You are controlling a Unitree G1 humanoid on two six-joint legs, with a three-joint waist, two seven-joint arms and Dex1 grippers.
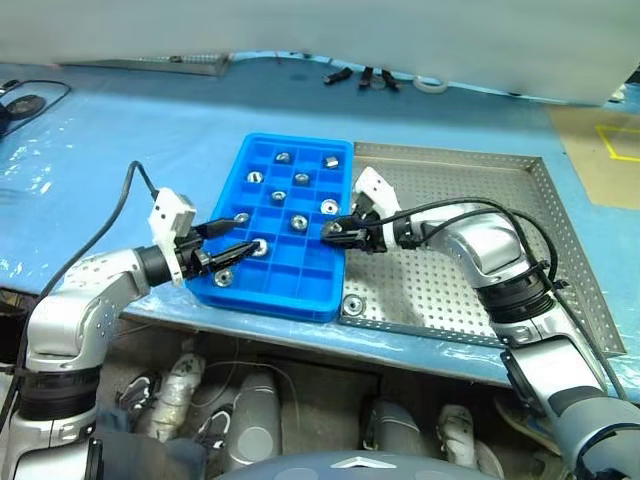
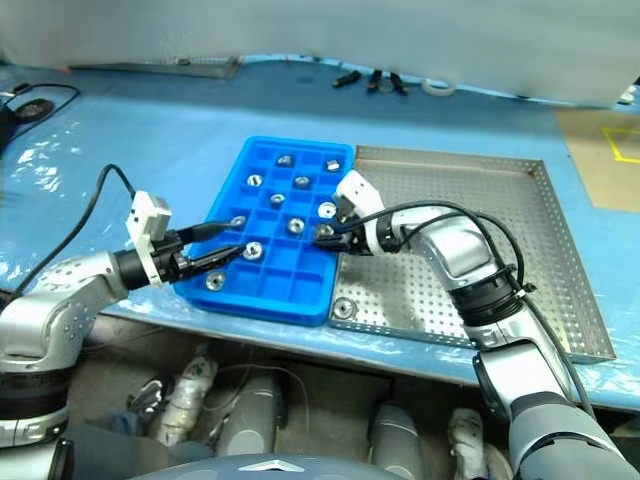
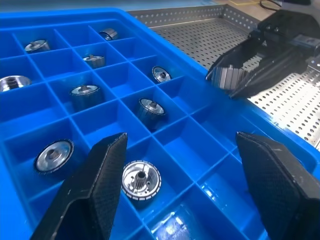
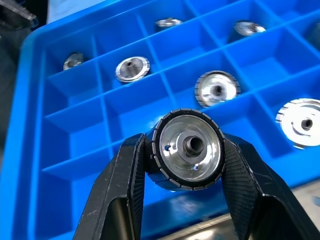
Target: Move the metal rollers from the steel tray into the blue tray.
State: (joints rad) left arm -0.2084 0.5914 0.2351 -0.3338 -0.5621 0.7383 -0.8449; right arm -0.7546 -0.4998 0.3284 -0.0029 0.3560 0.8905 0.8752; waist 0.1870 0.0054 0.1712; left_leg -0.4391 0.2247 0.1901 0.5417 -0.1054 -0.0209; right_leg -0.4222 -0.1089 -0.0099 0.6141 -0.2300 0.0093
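Right wrist view: shiny, ridged roller [image 4: 188,149], seemingly centre-bored.

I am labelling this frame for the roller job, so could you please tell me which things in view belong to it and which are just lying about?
Belonging to the job:
- blue tray
- steel tray, one roller left in it
- rollers in the blue compartments, e.g.
- roller held in the right gripper
- left gripper, open above the blue tray

Lying about:
- small dark tools at the table's far edge
- white ring beside them

We've got free compartments along blue tray [image 1: 285,290] near edge; rollers [image 1: 299,222] fill the middle. Left gripper [image 1: 238,240] blocks its left side, right gripper [image 1: 333,232] the right rim.
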